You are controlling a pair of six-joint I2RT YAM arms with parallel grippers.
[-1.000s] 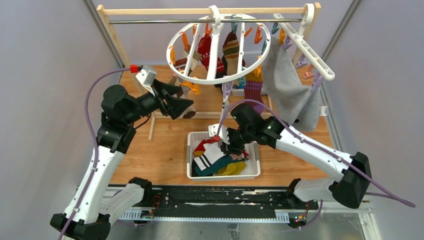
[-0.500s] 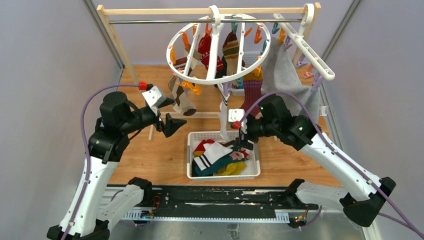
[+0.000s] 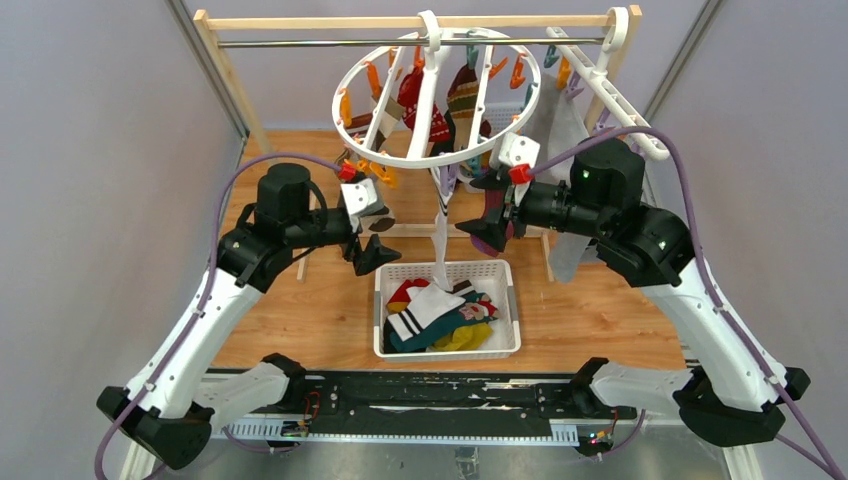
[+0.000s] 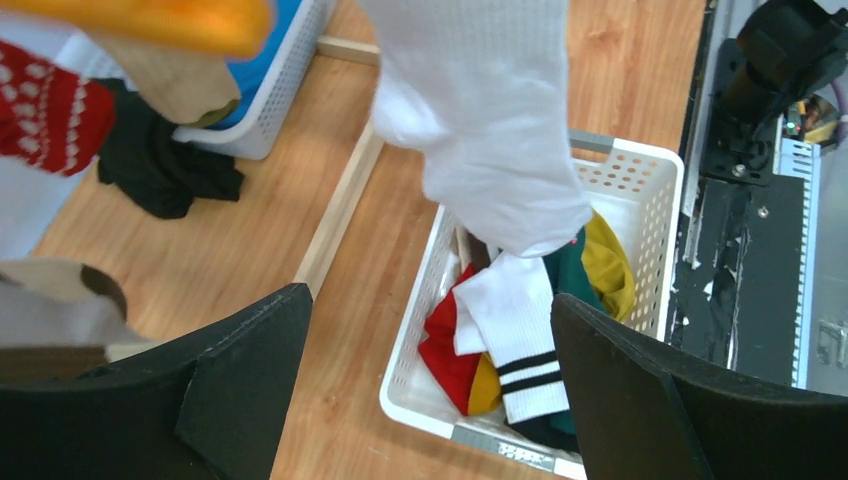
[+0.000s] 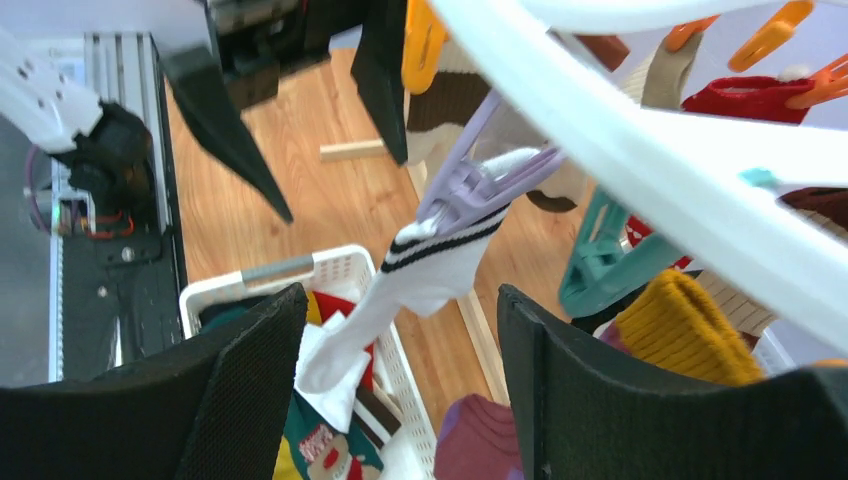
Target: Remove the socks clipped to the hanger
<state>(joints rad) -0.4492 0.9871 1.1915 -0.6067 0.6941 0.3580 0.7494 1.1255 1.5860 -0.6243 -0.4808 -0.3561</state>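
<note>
The round white plastic hanger (image 3: 427, 100) is hung by its hook from the metal rail (image 3: 300, 43) of a wooden frame at the far side of the table. Several socks are left clipped to it: a red patterned sock (image 3: 410, 92) and a brown-striped sock (image 3: 462, 98) inside the ring, and a long white black-striped sock (image 3: 441, 228) held by a purple plastic clip (image 5: 478, 188) at the near rim, its toe reaching down to the white perforated plastic basket (image 3: 448, 352). The right gripper (image 3: 488, 205), which was low over the basket a second ago, has been raised to the near rim; its jaws are spread wide and nothing is held, and in the right wrist view the white sock and its clip are framed between them. The left gripper (image 3: 377, 238) has been brought down from the ring's left side to just beyond the basket's far left corner, likewise parted and empty. It is judged that one sock has just been delivered and that the white sock is being lined up next; removed socks are heaped in the basket, so the task is part done. The basket is set on a light wooden tabletop (image 3: 300, 310), a straight white clip rack (image 3: 612, 100) bearing a grey cloth (image 3: 563, 258) is hung at the rail's right end, and the cell is enclosed by plain grey walls.
</note>
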